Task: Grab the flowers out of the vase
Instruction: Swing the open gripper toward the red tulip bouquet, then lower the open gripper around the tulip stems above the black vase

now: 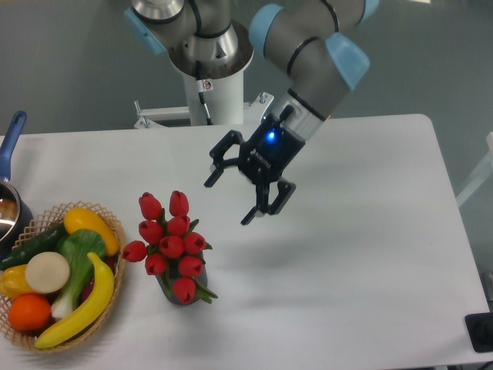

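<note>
My claw (234,194) hangs spread and empty, up and to the right of the red tulip bunch (171,243), angled for approach. The tulips stand in the dark vase (174,293) on the tabletop (347,254), vase largely hidden beneath them.

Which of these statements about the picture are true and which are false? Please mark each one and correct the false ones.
1. The gripper is open. True.
2. The gripper holds the flowers. False: it is apart from them, up and to their right in the picture, and holds nothing.
3. The flowers stand in the vase. True.
4. The basket lies right of the flowers. False: it lies left of them, near the table's left edge.
5. A banana lies in the basket. True.
6. The pot stands at the right edge of the table. False: it is at the left edge, above the basket in the picture.
</note>
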Controlling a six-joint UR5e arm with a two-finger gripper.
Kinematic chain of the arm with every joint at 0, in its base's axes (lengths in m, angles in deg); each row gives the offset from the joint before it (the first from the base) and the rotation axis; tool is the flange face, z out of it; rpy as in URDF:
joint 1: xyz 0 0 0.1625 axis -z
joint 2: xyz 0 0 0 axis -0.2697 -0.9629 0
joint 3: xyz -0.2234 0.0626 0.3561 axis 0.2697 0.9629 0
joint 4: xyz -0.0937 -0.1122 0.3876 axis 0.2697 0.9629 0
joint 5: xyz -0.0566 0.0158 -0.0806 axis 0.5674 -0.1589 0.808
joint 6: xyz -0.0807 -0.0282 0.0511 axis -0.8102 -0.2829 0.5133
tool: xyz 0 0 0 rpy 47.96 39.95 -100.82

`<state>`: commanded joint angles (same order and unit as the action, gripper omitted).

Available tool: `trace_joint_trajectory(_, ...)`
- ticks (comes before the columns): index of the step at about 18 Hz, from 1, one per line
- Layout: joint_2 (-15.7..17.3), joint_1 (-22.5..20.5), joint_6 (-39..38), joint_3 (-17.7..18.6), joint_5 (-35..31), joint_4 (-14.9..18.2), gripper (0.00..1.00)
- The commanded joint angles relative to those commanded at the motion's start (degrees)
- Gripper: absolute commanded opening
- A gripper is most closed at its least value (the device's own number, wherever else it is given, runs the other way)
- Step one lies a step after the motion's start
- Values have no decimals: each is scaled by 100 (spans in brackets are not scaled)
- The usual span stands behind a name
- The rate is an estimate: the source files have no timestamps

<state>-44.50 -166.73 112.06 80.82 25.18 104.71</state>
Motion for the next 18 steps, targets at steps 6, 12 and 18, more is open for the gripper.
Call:
trace_joint_trajectory(6,-211,150,-369,-17,0,-528,100)
trace_joint_trajectory(12,-475,299,-395,-167,0,-581,100)
trace_joint_trajectory(18,-581,483,-790,-220,0,-765,100)
